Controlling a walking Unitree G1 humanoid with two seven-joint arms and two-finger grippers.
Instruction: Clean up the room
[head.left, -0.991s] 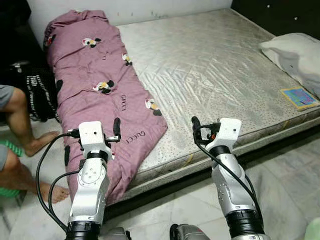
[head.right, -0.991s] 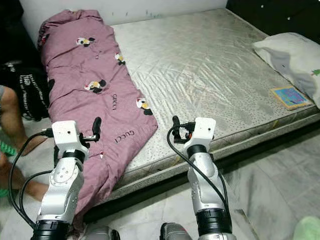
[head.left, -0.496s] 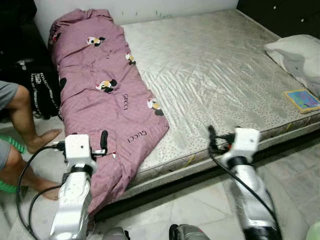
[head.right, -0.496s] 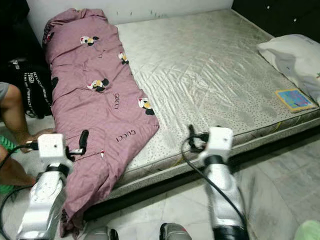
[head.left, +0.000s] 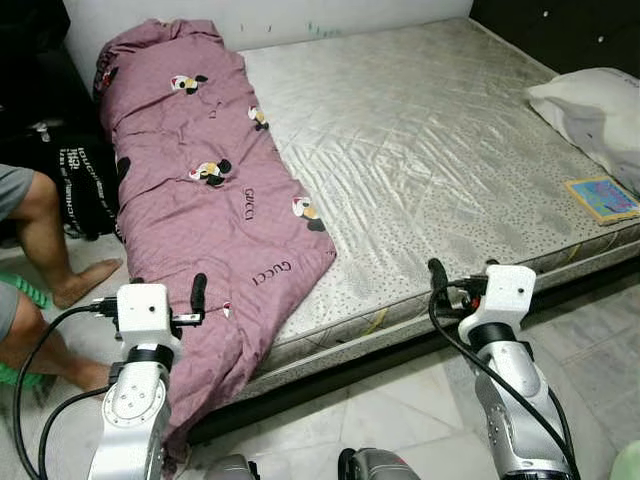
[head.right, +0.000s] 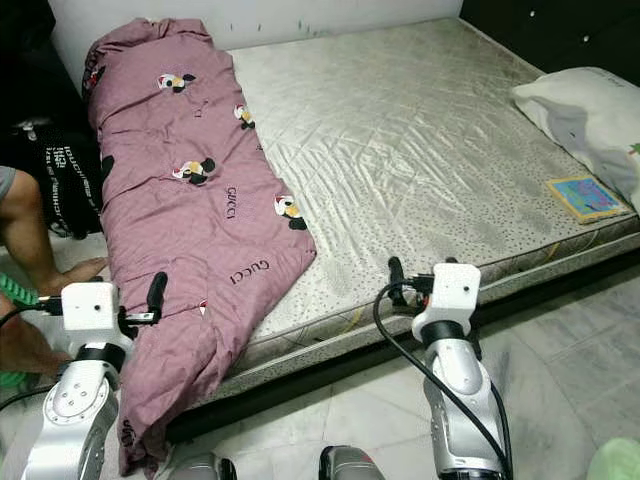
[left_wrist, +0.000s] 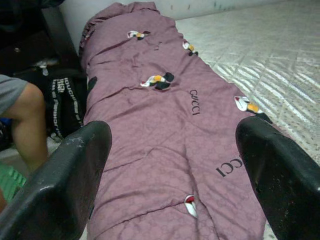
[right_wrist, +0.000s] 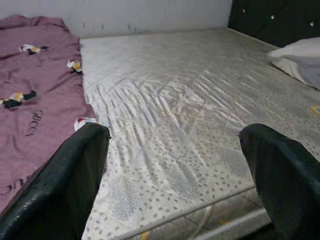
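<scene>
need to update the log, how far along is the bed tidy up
Settled: the pillow sits at the mattress head. In hand: nothing; the left gripper and right gripper hover open at the bed edge. Left: the purple blanket lies bunched lengthwise, its end hanging off.

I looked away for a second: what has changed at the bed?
Both arms spread apart and drew back: the left pincer now hangs over the purple quilt's drooping edge, the right pincer at the bare grey mattress's edge. Both open, empty. Quilt, white pillow unmoved.
</scene>
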